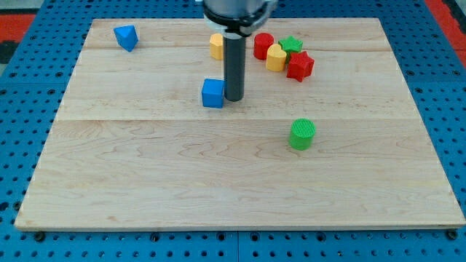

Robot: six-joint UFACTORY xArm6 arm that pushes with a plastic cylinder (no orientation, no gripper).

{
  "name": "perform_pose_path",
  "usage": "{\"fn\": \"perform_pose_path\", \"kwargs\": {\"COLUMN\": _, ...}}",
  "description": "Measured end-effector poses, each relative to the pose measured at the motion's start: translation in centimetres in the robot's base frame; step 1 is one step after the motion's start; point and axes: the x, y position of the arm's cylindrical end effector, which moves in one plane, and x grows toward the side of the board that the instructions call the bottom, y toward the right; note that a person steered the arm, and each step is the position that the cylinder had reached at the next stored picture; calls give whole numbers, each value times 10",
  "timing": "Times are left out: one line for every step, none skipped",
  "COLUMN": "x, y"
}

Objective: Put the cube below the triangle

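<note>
A blue cube (pixel 212 93) sits on the wooden board (pixel 145 182) a little left of the middle. A blue triangle block (pixel 126 36) lies near the board's top left corner. My tip (pixel 234 98) stands right beside the cube, at its right side, touching or nearly touching it. The rod rises straight up from there to the view's top.
A yellow block (pixel 216 46) stands just behind the rod. A cluster at the top right of centre holds a red cylinder (pixel 263 45), a yellow heart block (pixel 276 57), a green star (pixel 292 44) and a red star (pixel 299 65). A green cylinder (pixel 301 135) stands alone at the right.
</note>
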Motion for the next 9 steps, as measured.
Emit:
{"fn": "perform_pose_path", "kwargs": {"x": 0, "y": -3}}
{"fn": "perform_pose_path", "kwargs": {"x": 0, "y": -3}}
{"fn": "perform_pose_path", "kwargs": {"x": 3, "y": -3}}
{"fn": "perform_pose_path", "kwargs": {"x": 3, "y": -10}}
{"fn": "perform_pose_path", "kwargs": {"x": -2, "y": -43}}
{"fn": "perform_pose_path", "kwargs": {"x": -5, "y": -63}}
{"fn": "perform_pose_path", "kwargs": {"x": -5, "y": -63}}
{"fn": "perform_pose_path", "kwargs": {"x": 0, "y": -63}}
{"fn": "perform_pose_path", "kwargs": {"x": 2, "y": -68}}
